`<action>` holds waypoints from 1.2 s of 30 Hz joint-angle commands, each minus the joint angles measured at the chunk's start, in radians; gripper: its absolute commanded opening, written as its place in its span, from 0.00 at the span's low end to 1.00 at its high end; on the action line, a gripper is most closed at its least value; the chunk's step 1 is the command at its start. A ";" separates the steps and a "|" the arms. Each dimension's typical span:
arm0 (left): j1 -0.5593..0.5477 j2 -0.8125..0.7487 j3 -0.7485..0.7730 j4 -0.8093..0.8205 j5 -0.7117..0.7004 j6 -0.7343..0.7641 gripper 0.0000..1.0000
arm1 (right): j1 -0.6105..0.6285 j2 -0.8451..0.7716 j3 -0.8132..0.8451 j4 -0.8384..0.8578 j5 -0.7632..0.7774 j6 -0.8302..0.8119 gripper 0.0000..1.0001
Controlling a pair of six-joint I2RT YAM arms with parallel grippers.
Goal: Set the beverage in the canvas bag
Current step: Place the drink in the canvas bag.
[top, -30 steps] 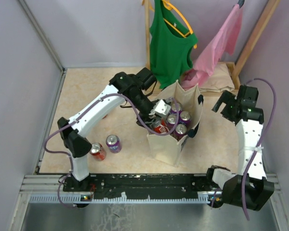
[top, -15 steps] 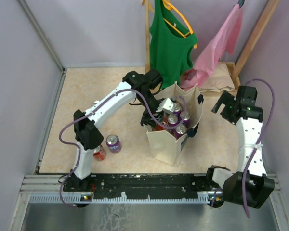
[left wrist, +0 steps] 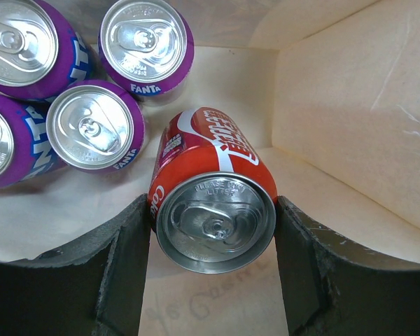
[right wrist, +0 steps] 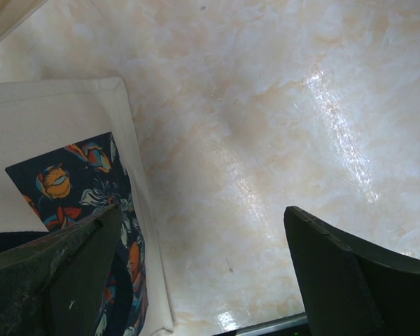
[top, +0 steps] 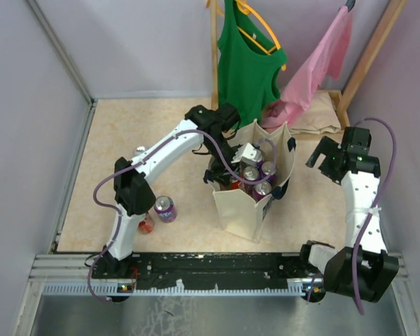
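The cream canvas bag (top: 239, 208) stands open at the table's middle, with purple cans (top: 262, 178) inside. My left gripper (top: 229, 175) reaches down into the bag. In the left wrist view it (left wrist: 213, 273) is shut on a red cola can (left wrist: 211, 183), tilted, above the bag's floor beside the cream bag wall (left wrist: 350, 105). Several purple Fanta cans (left wrist: 94, 127) stand upright to its left. My right gripper (top: 322, 157) hangs open and empty right of the bag; in its wrist view it (right wrist: 203, 273) is over bare table, beside cream cloth with a dark floral patch (right wrist: 84, 182).
A purple can (top: 165, 208) and a red can (top: 145, 222) stand on the table left of the bag, beside the left arm. A green tank top (top: 246, 63) and a pink garment (top: 315, 63) hang on a wooden rack behind the bag.
My left arm has swung right and lowered the red can into the bag. The right arm has hardly moved.
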 commanded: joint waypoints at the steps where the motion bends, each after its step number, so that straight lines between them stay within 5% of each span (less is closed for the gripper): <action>1: -0.001 0.025 0.049 0.006 0.009 -0.008 0.00 | -0.013 -0.008 -0.006 0.019 -0.009 -0.003 0.99; 36: -0.098 0.137 0.020 0.172 -0.190 -0.172 0.00 | -0.012 -0.003 -0.059 0.044 -0.006 -0.014 0.99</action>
